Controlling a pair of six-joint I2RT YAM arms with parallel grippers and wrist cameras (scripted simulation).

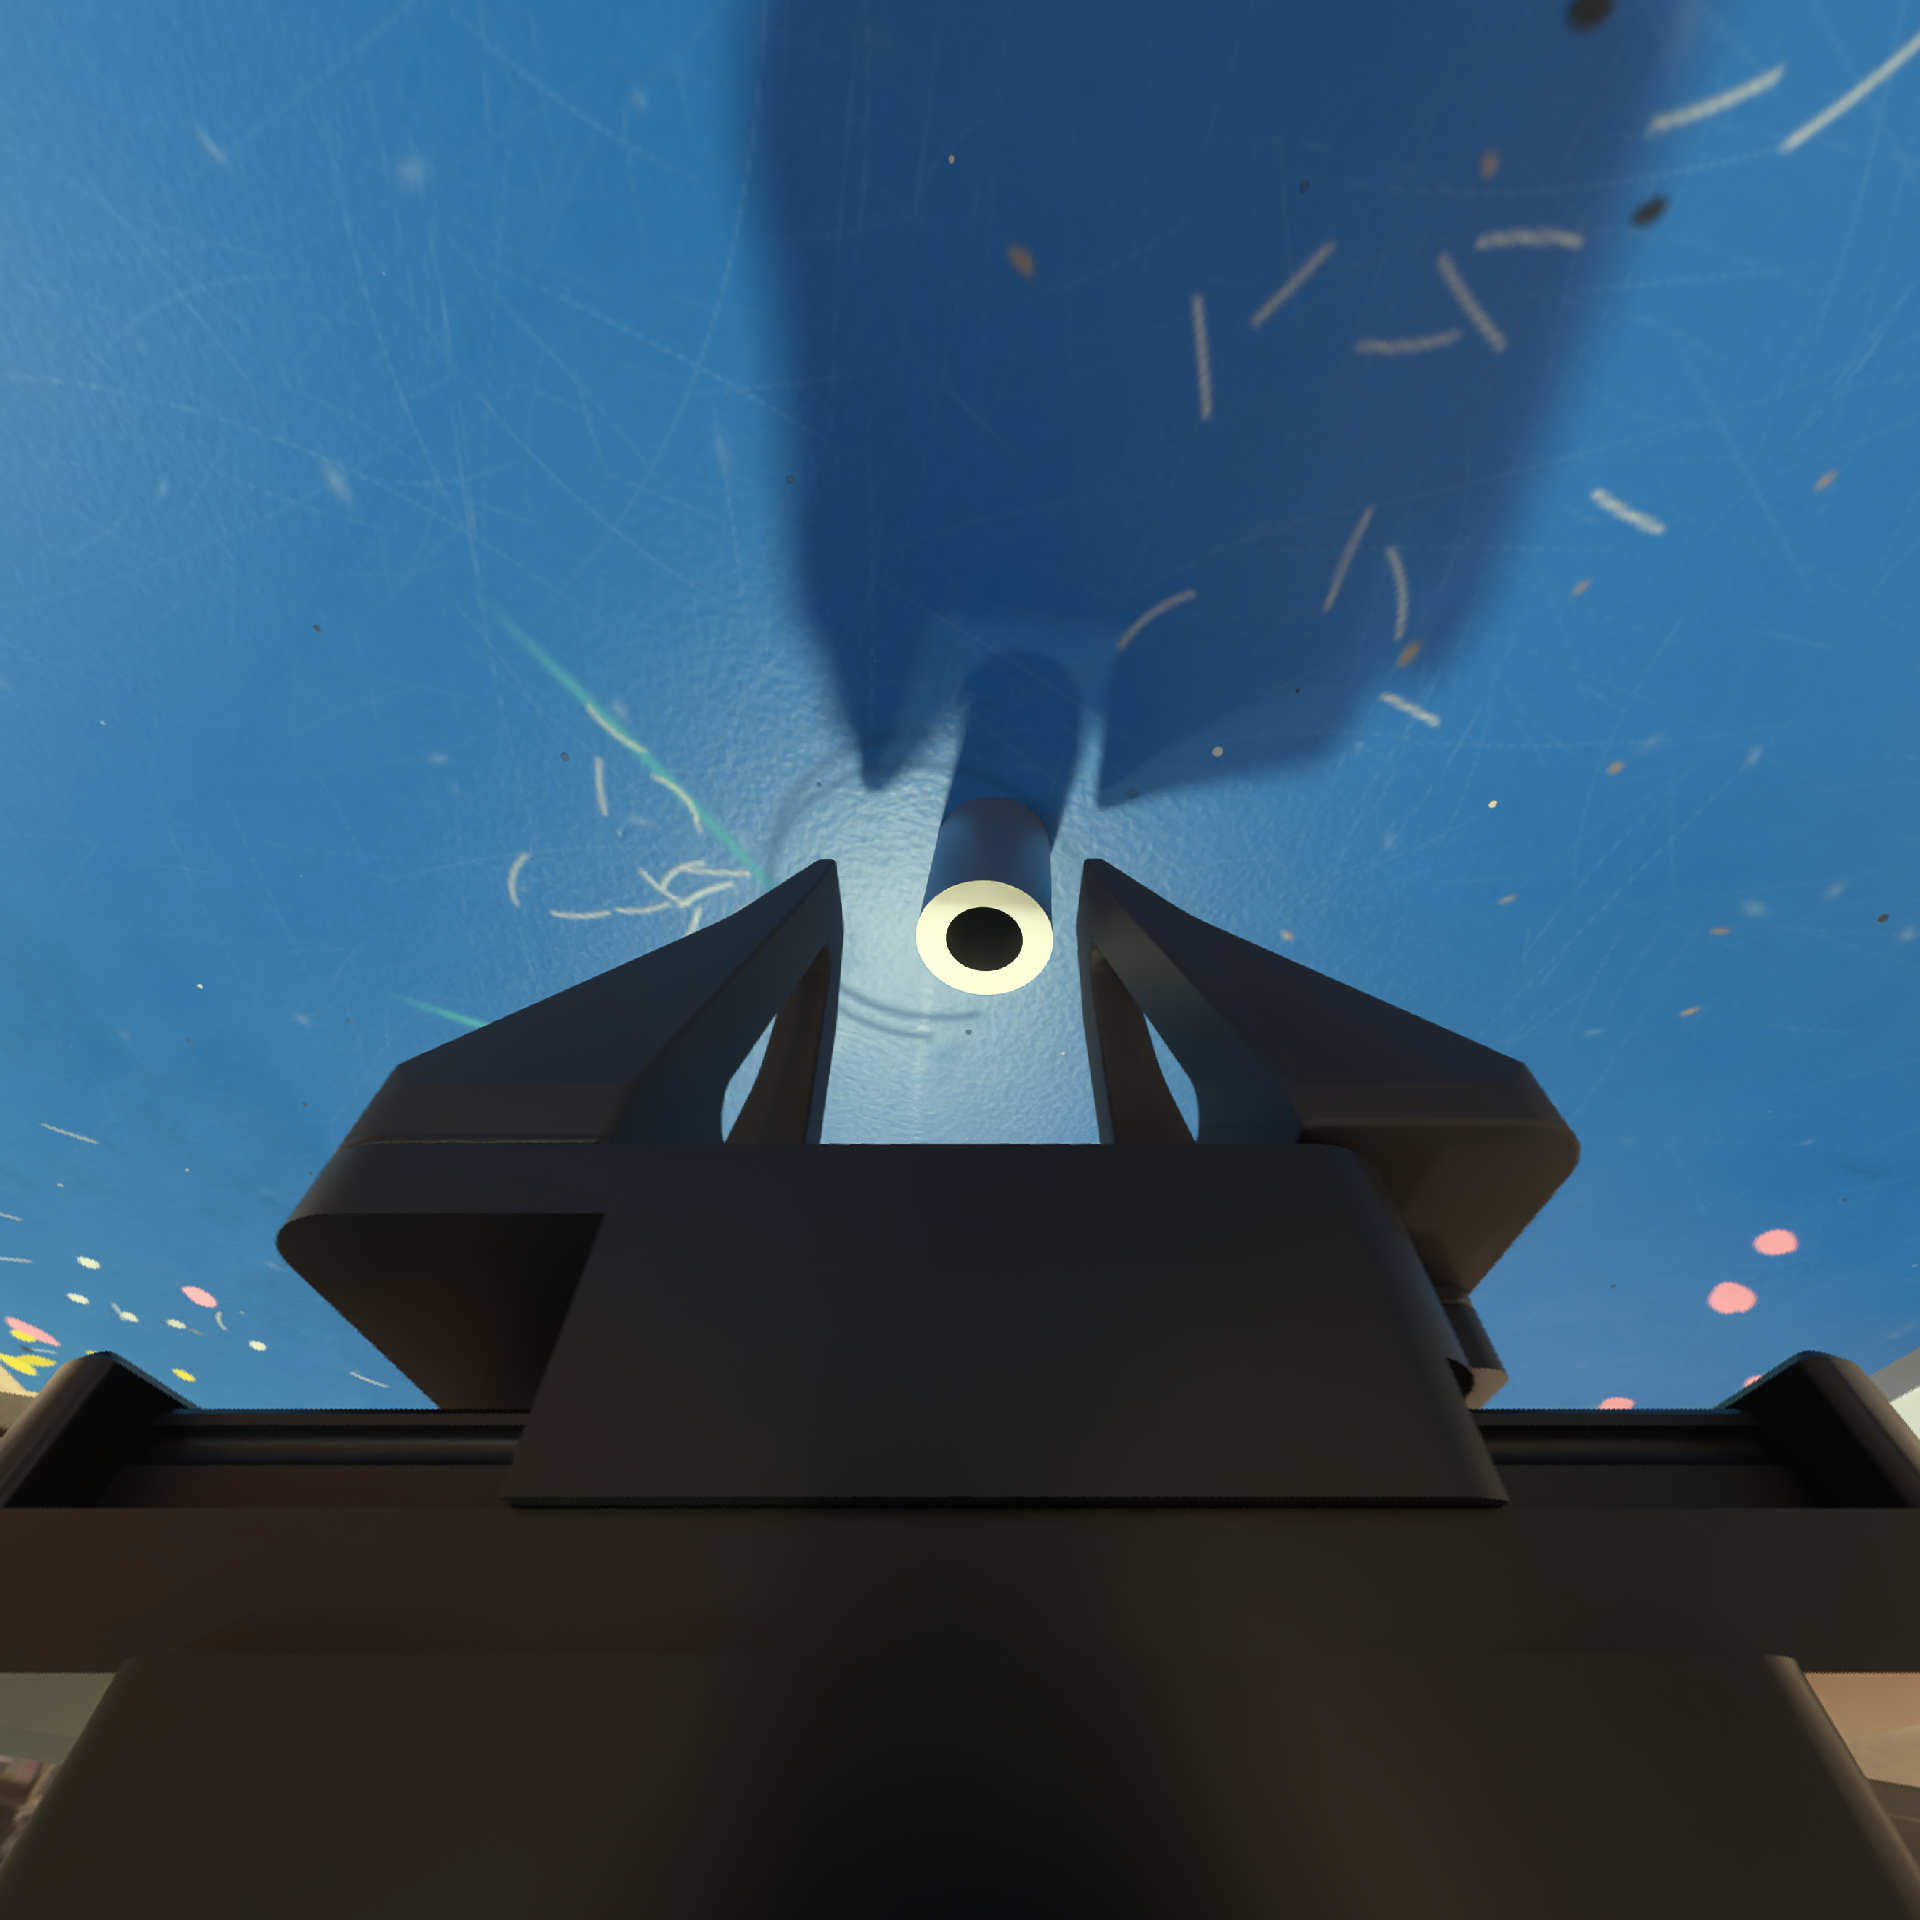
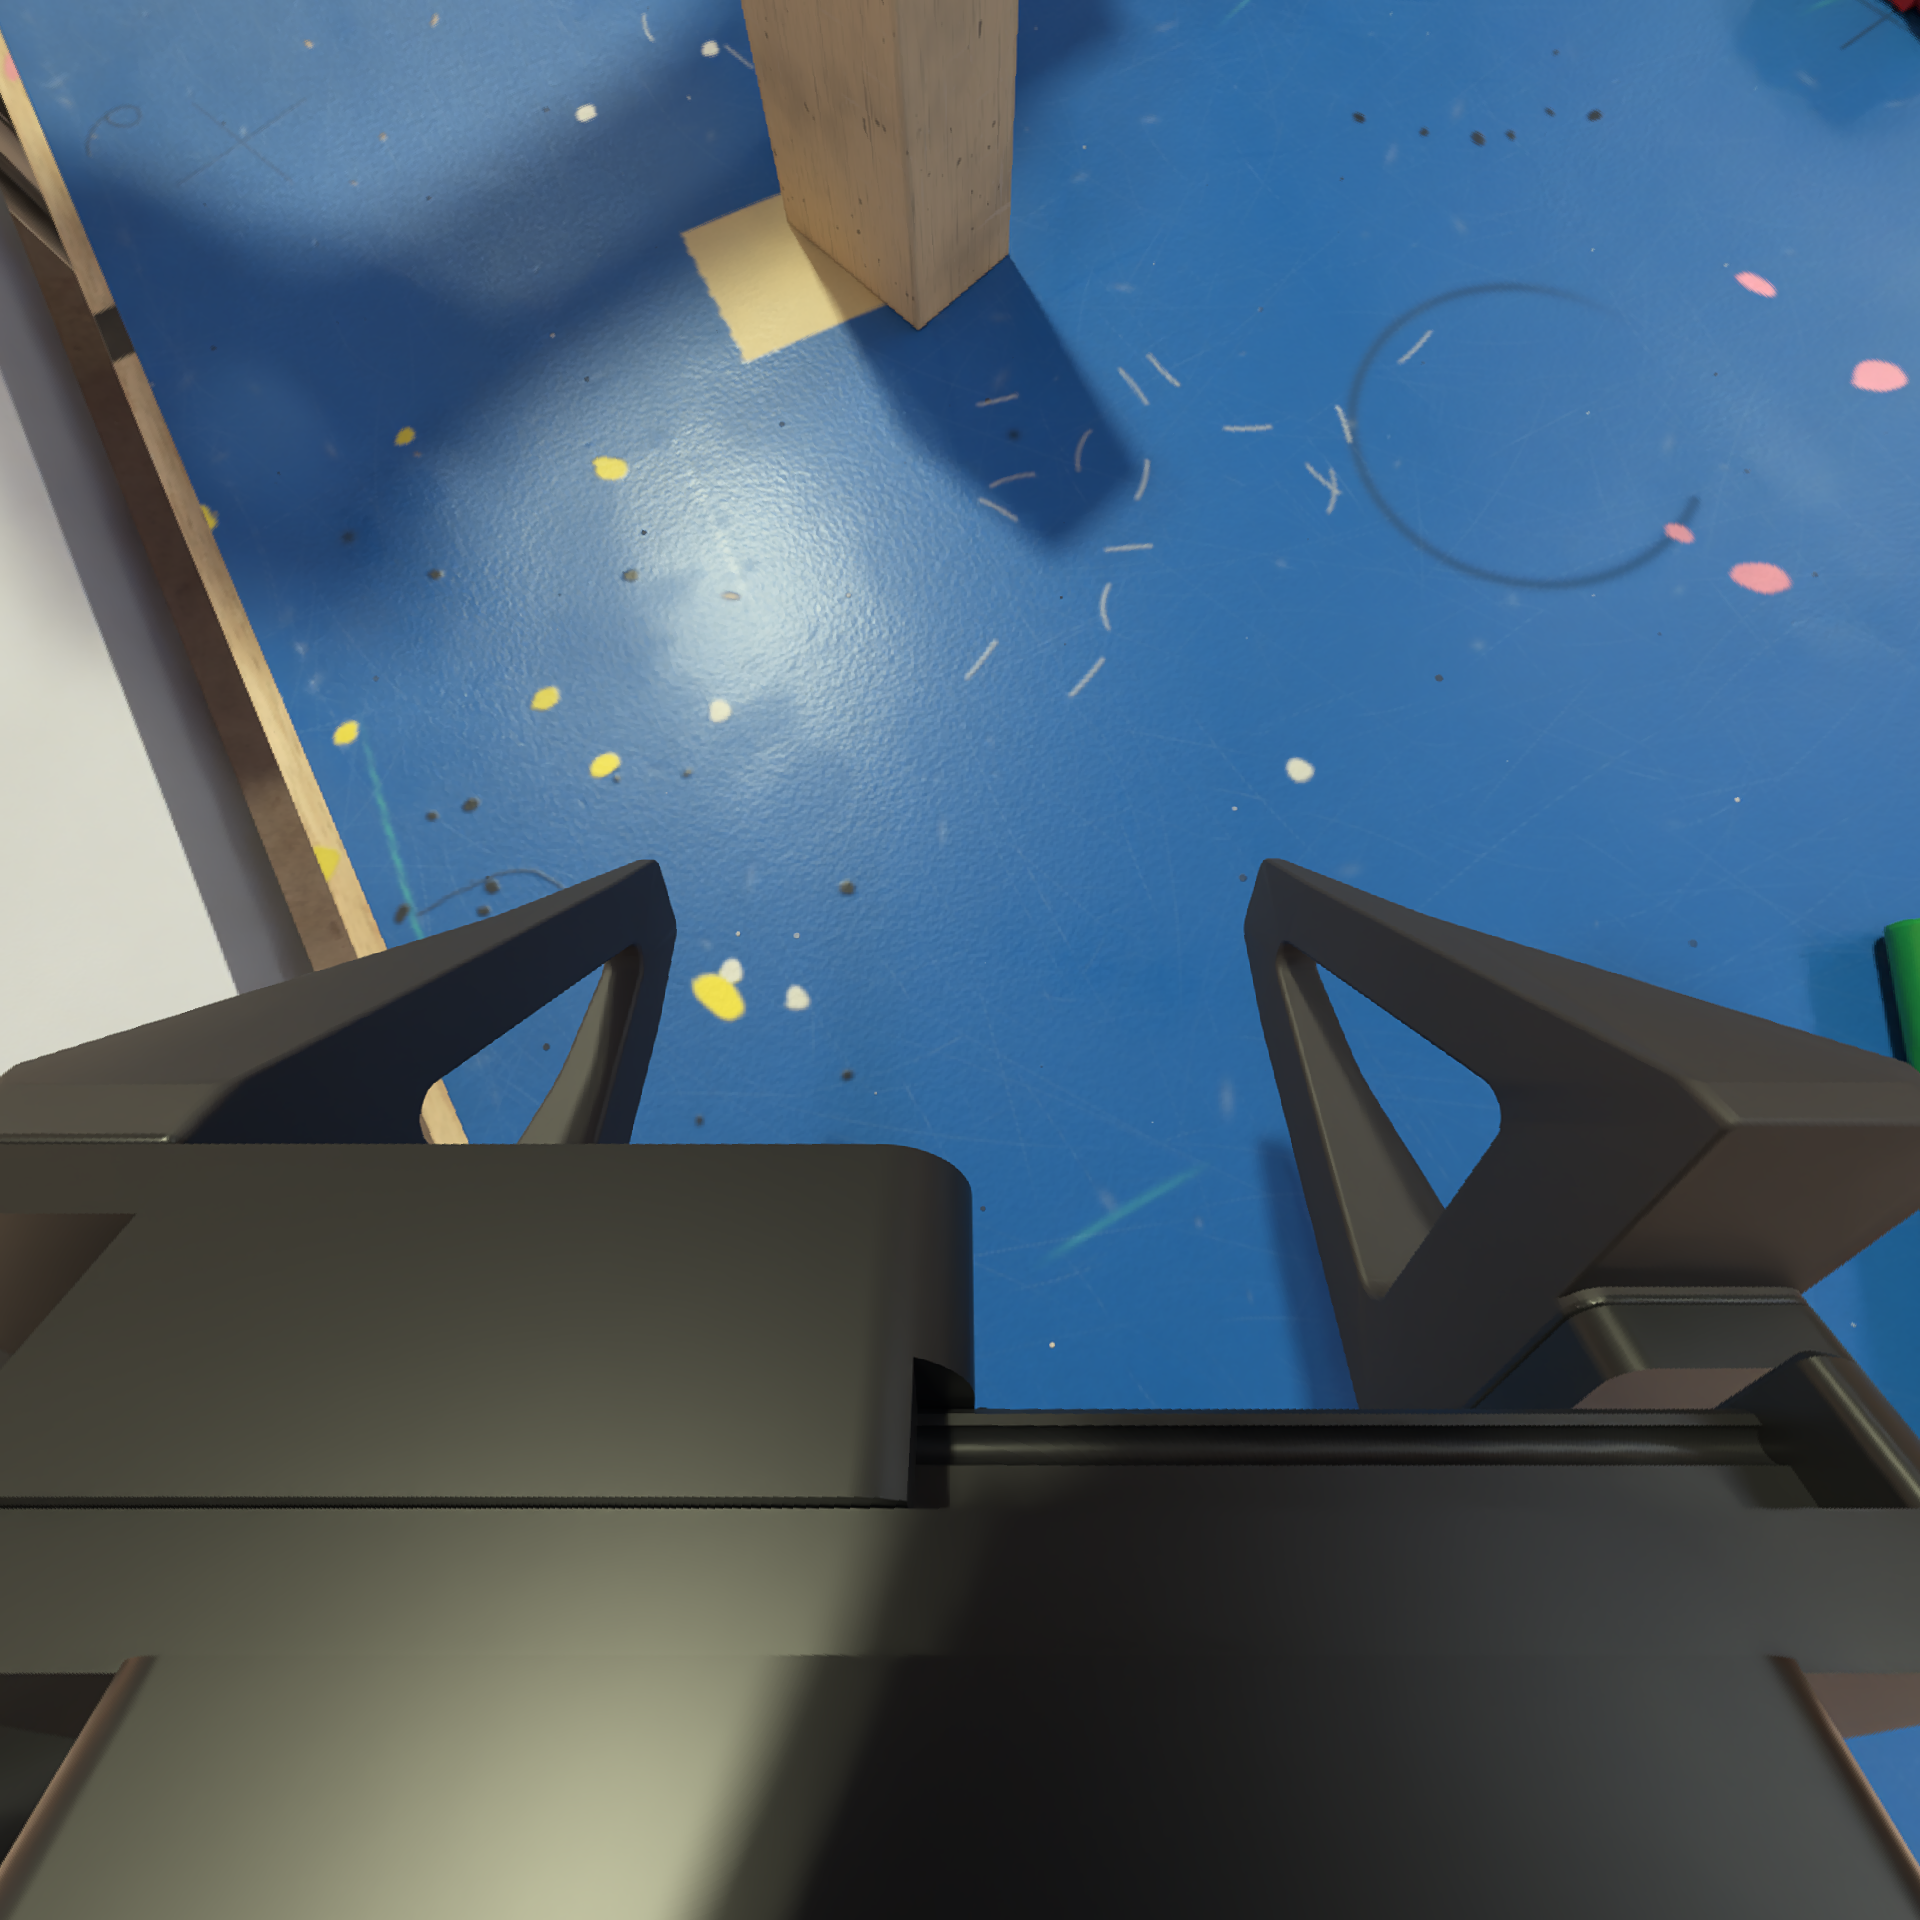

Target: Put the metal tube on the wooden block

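The metal tube [image 1: 985,940] stands upright on the blue table [image 1: 416,520], and the left wrist view looks down at its open top end. My left gripper [image 1: 958,864] is lowered around it, with one finger on each side. A small gap shows on both sides, so the jaws are open and not touching the tube. The wooden block [image 2: 894,145] stands upright at the top of the right wrist view, its top cut off by the frame. My right gripper [image 2: 958,864] is wide open and empty above the blue table, well short of the block.
A tan paper patch [image 2: 764,281] lies at the block's foot. The table's wooden edge [image 2: 208,582] runs along the left of the right wrist view. A green object [image 2: 1903,987] pokes in at the right edge. Paint specks and scratches mark the table.
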